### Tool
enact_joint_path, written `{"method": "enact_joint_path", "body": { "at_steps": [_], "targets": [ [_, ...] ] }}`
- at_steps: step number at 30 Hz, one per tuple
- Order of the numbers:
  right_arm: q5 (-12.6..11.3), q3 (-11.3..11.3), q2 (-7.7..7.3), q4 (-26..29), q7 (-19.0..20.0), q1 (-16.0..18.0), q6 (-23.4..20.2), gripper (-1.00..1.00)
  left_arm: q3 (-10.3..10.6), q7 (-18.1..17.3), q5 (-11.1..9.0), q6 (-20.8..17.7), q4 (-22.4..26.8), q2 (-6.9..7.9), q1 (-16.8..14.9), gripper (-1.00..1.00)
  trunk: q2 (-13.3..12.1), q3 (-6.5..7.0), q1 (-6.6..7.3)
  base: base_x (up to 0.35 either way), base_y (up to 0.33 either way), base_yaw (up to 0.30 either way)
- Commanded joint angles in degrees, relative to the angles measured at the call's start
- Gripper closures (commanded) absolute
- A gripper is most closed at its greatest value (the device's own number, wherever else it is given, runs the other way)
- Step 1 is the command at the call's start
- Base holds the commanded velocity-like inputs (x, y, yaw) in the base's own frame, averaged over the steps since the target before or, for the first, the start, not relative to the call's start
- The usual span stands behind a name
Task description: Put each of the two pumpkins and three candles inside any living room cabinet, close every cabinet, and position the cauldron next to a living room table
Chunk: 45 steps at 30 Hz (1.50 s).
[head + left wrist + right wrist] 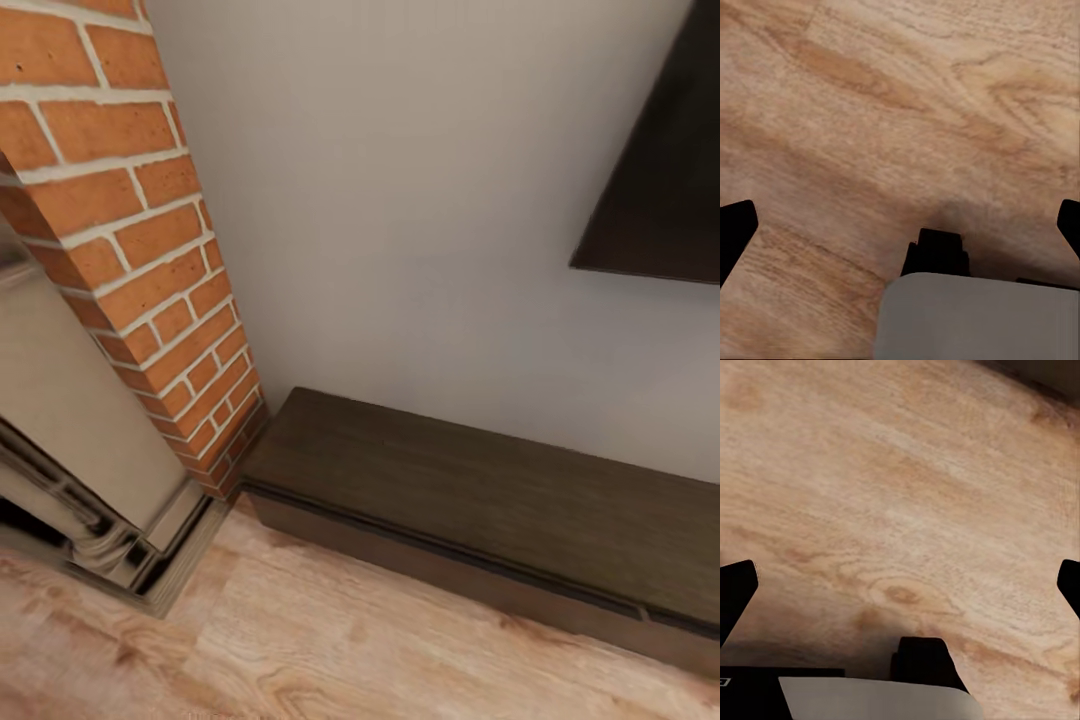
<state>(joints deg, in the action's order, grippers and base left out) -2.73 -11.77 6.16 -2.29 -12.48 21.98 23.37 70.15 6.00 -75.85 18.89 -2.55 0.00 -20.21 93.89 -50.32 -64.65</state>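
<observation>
A long, low, dark brown cabinet [480, 500] stands against the white wall in the head view, its flat fronts shut. In the left wrist view my left gripper [900, 225] hangs open over bare wood floor, its two dark fingertips [735, 229] far apart with nothing between them. My right gripper [900, 585] is likewise open above the floor, its fingertips [735, 589] wide apart and empty. The pumpkins, candles and cauldron are out of view.
A red brick column [130, 230] rises at the left, with a metallic fireplace surround [80, 480] at its foot. A dark wall-mounted screen [665, 160] hangs above the cabinet at the right. Light wood floor [330, 640] lies in front of the cabinet.
</observation>
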Motion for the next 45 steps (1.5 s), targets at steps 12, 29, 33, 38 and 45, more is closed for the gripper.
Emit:
{"method": "enact_joint_path", "body": {
  "at_steps": [12,29,33,38,45],
  "targets": [
    [-0.5,0.1,-0.09,0.1,-0.1,0.0,0.1,-1.0,0.0,0.0,0.0,0.0,0.0,0.04,0.0,-1.0,0.0,0.0,0.0,0.0,0.0,0.288],
    [-0.1,0.1,0.09,0.3,0.0,0.0,-6.6,-1.0,0.0,0.0,0.0,0.0,0.0,0.07,0.0,-1.0,0.0,0.0,0.0,0.0,0.0,0.29],
    [0.2,0.0,0.1,0.3,0.0,0.0,-7.3,-1.0,0.0,0.0,0.0,0.0,0.0,0.07,0.0,-1.0,0.0,0.0,0.0,0.0,0.0,0.29],
    [0.2,-0.1,0.02,0.2,0.0,0.0,-7.4,-1.0,0.0,0.0,0.0,0.0,0.0,0.03,0.0,-1.0,0.0,0.0,0.0,0.0,0.0,0.29],
    [0.2,-0.1,-0.01,0.2,0.0,0.0,-7.4,-1.0,0.0,0.0,0.0,0.0,0.0,0.06,0.0,-1.0,0.0,0.0,0.0,0.0,0.0,0.29]
  ]
}}
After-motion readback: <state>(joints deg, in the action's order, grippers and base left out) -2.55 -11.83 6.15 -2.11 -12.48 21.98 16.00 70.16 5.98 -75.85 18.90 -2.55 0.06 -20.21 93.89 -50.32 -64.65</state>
